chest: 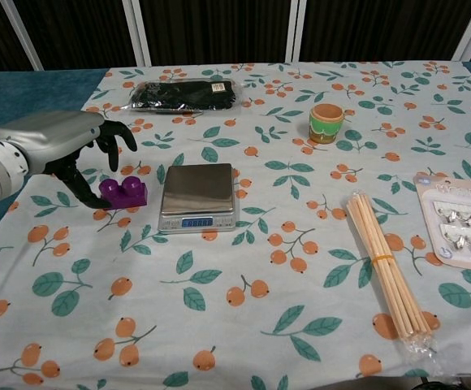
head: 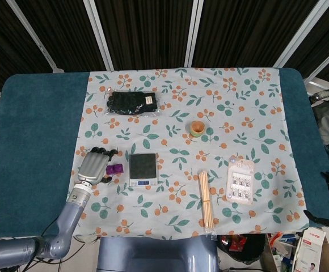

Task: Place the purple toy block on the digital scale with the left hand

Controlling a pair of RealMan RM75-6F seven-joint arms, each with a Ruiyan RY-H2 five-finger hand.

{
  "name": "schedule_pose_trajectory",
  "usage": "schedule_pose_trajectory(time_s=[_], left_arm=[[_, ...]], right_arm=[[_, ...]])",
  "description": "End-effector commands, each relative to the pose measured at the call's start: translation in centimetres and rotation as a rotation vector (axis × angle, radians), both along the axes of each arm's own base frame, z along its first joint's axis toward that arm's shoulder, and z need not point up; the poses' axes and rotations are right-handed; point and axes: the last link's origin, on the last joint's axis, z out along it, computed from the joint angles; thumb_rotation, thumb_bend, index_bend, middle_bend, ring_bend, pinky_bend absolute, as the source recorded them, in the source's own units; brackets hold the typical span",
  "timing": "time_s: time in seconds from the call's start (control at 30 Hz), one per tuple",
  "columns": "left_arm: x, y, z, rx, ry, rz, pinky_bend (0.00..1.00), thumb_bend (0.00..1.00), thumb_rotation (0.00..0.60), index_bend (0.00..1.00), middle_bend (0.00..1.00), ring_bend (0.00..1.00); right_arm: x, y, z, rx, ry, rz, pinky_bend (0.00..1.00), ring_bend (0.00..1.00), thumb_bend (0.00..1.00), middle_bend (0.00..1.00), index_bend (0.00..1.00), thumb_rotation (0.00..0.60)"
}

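Now at grasp step: left hand (chest: 61,145) fingers spread, nothing held, hovering at 9 o'clock of purple block (chest: 123,192), which sits on cloth just beside digital scale (chest: 197,195), at its 9 o'clock. Next: close on block, lift, move toward 3 o'clock onto platform. Right hand at right edge of head view.

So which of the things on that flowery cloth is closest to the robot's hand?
The purple toy block, just left of the digital scale. The left hand arches over it, fingertips beside it; everything else lies further off.
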Motion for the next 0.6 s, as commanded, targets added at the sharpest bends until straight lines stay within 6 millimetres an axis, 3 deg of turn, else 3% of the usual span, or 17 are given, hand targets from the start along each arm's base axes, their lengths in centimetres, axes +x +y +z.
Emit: schedule_pose_trajectory(time_s=[0.03,0.6], left_arm=[[0.0,0.1,-0.3,-0.001,0.004,-0.001,0.23,0.14,0.6,0.31,0.42,0.24],[-0.4,0.5,-1.4,-0.036,0.033,-0.014,0.23,0.2,0.6,0.39,0.46,0.25]], right_arm=[[0.0,0.0,0.0,0.0,0.0,-0.001,0.19,0.15,0.09,0.02,0.0,0.6],[-0.1,0.0,0.0,0.002,-0.004,-0.004,0.19,0.15,0.09,0.02,0.0,0.6]])
